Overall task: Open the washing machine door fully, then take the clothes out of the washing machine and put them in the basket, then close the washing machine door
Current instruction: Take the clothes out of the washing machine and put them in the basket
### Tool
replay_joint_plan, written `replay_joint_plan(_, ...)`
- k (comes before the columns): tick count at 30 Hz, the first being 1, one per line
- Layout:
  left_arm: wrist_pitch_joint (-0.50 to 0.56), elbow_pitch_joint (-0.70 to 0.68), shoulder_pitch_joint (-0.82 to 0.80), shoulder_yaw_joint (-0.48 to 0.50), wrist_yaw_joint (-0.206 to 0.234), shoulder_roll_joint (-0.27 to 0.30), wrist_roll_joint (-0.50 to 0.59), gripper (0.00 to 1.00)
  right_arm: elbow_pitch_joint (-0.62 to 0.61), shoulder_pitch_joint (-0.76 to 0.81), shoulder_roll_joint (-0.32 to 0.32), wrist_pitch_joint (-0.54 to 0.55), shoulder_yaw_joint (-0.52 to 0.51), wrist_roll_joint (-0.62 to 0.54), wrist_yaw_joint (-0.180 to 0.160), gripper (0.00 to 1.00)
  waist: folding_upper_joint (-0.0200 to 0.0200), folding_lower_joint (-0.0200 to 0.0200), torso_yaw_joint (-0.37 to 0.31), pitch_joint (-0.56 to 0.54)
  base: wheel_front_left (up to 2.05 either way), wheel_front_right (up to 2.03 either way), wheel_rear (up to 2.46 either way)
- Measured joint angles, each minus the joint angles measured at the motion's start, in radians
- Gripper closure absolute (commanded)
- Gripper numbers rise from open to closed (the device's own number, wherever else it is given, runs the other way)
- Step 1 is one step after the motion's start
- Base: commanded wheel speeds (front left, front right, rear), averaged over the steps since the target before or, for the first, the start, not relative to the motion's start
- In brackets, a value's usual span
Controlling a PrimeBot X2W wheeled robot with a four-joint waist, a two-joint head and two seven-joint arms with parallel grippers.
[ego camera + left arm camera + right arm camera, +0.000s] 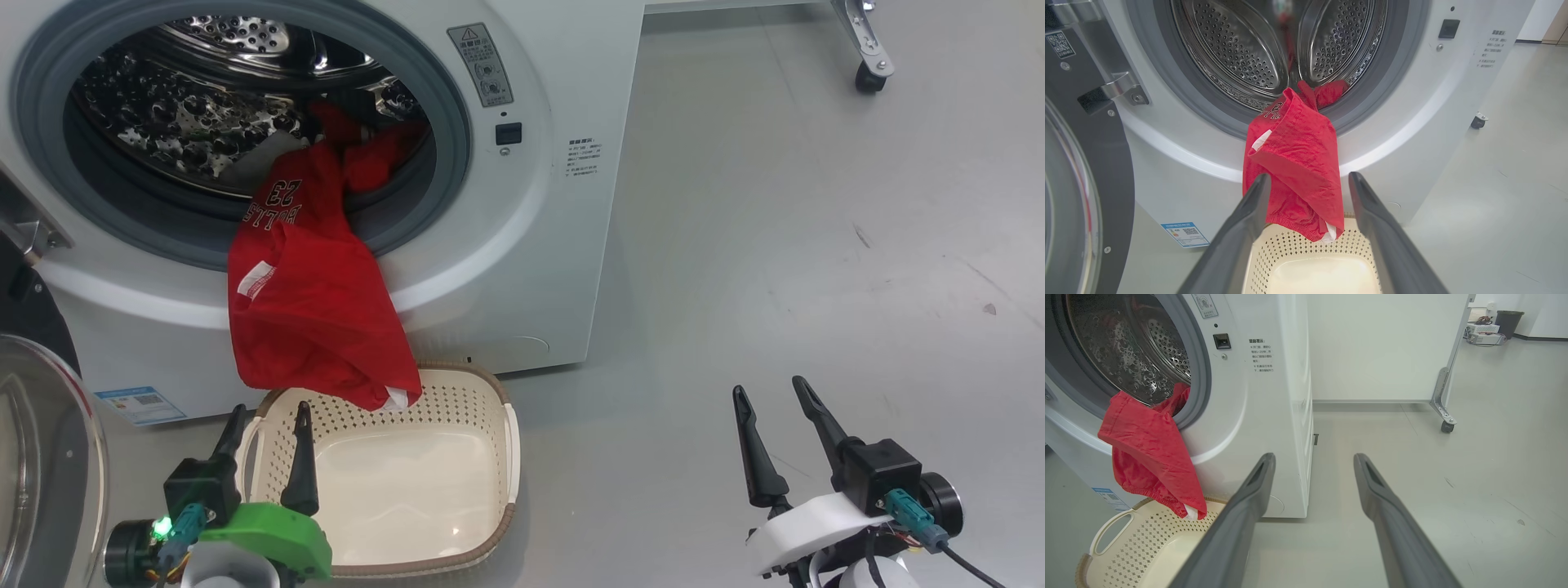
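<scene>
Washing machine door: cut off by the head view's left and bottom edges. Washing machine: top cropped. Clothes: how much cloth lies deeper in the drum cannot be told. Basket: near-left corner hidden behind the left gripper. Warning sticker: print too small to read

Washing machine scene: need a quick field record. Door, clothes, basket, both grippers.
door: washing machine door open, swung to the robot's left
machine: washing machine, drum exposed
clothes: red clothes draped out of the drum over the gasket, lower end hanging at the basket's rear rim
basket: basket on the floor in front of the machine, bottom bare
left gripper: left gripper fingers apart, holding nothing, by the basket's left rim
right gripper: right gripper fingers apart, holding nothing, right of the basket
</scene>
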Motion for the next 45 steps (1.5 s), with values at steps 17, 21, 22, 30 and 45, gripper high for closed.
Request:
replay_joint_plan(17, 0.050, -0.059, 0.030, -0.004, 0.013, 0.000, 0.005, 0.00, -0.018, -0.001, 0.001, 0.000, 0.005, -0.007, 0.000, 0.00, 0.0000, 0.0000, 0.000, 0.041, 0.00, 0.00, 0.00)
replay_joint_plan(21, 0.081, -0.058, 0.024, -0.019, 0.012, 0.000, 0.005, 0.00, -0.029, -0.002, 0.001, 0.000, 0.005, -0.007, 0.000, 0.00, 0.0000, 0.0000, -0.001, 0.063, 0.00, 0.00, 0.00)
replay_joint_plan(22, 0.091, -0.055, 0.019, -0.023, 0.012, 0.000, 0.005, 0.00, -0.030, -0.005, 0.001, 0.000, 0.006, -0.007, 0.000, 0.00, 0.0000, 0.0000, -0.001, 0.070, 0.00, 0.00, 0.00)
replay_joint_plan(30, 0.165, -0.026, -0.086, -0.034, -0.008, 0.007, 0.002, 0.00, -0.049, -0.041, 0.001, 0.000, 0.010, -0.008, 0.001, 0.00, 0.0000, 0.0000, -0.005, 0.134, 0.00, 0.00, 0.00)
replay_joint_plan(45, 0.352, 0.147, -0.367, -0.005, -0.051, 0.021, -0.070, 0.00, -0.076, -0.143, 0.001, 0.000, 0.027, -0.010, 0.002, 0.00, 0.0000, 0.0001, -0.041, 0.295, 0.00, 0.00, 0.00)
